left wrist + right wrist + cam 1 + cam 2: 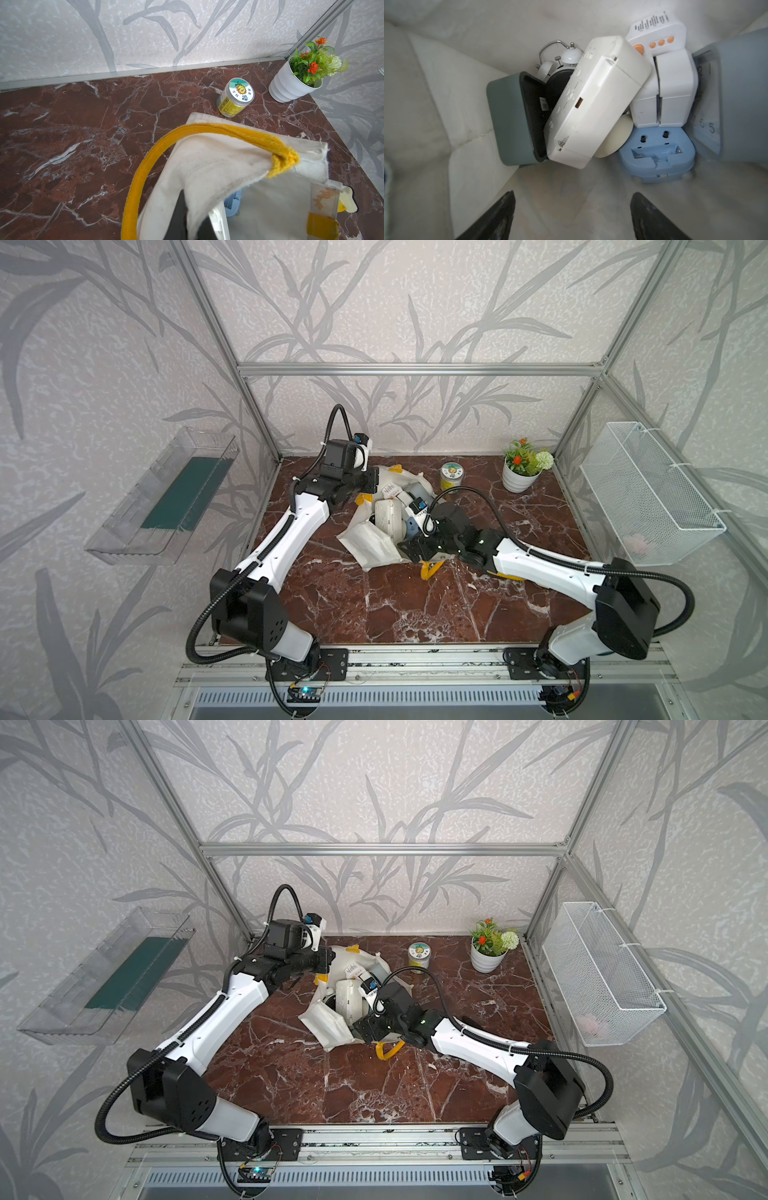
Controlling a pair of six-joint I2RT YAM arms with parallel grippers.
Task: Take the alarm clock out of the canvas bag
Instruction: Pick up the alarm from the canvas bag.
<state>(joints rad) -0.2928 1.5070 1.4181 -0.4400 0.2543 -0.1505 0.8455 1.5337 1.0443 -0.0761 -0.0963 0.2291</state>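
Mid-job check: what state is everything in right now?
canvas bag: slumped, mouth open.
left gripper: shut on the canvas bag's rim.
right gripper: open, empty, inside the bag's mouth.
alarm clocks: piled inside the bag, none gripped.
jar: upright, lid on.
potted plant: upright.

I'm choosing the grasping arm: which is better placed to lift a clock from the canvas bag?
Right. The right gripper is open, empty, aimed into the canvas bag at the white clock; the left gripper is shut on the bag's cloth.
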